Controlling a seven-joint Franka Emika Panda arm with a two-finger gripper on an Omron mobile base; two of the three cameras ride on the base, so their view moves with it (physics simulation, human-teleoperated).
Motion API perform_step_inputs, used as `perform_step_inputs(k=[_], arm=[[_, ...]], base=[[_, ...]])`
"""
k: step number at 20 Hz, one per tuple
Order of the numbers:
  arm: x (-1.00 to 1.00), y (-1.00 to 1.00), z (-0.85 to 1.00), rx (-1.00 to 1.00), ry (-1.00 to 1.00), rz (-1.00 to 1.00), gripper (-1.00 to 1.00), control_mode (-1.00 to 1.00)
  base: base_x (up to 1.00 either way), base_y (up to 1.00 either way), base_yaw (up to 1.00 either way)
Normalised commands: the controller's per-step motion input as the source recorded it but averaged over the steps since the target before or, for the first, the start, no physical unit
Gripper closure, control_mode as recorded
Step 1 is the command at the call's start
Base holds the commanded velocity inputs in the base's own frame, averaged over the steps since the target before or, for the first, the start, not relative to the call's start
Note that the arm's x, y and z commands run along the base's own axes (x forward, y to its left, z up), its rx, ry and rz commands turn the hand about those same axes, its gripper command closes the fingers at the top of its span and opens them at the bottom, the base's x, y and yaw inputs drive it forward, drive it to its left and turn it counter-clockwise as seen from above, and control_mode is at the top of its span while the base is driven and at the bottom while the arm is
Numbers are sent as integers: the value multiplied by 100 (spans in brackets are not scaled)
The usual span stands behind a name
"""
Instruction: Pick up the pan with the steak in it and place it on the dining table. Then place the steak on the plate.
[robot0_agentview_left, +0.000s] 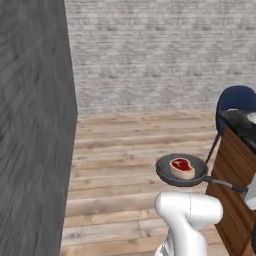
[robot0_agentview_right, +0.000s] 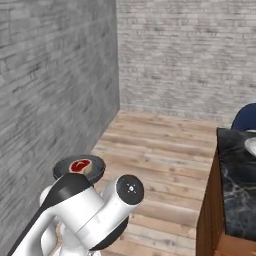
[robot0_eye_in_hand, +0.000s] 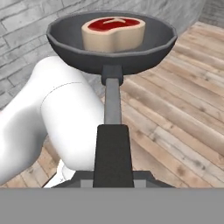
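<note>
You're mid-carry: the gripper (robot0_eye_in_hand: 112, 177) pinches the handle of the pan (robot0_eye_in_hand: 112, 41), which hangs over the floor, left of the dining table (robot0_agentview_left: 240, 125), steak (robot0_eye_in_hand: 113, 32) inside. Next, swing it level over that table.

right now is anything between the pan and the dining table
Nothing visible. The pan, steak inside, is held by its handle above bare wood floor, just left of the dining table. Open air lies between them; the tabletop sits higher than the pan.
</note>
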Motion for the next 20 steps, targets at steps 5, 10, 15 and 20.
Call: perform_step_inputs(k=[5,10,15,20], arm=[[0,0,0,0,0,0,100,100],[0,0,0,0,0,0,100,100],[0,0,0,0,0,0,100,100],[0,0,0,0,0,0,100,100]], base=[[100,29,-10],[100,29,-11],[75,14,-24],[4,0,-50]])
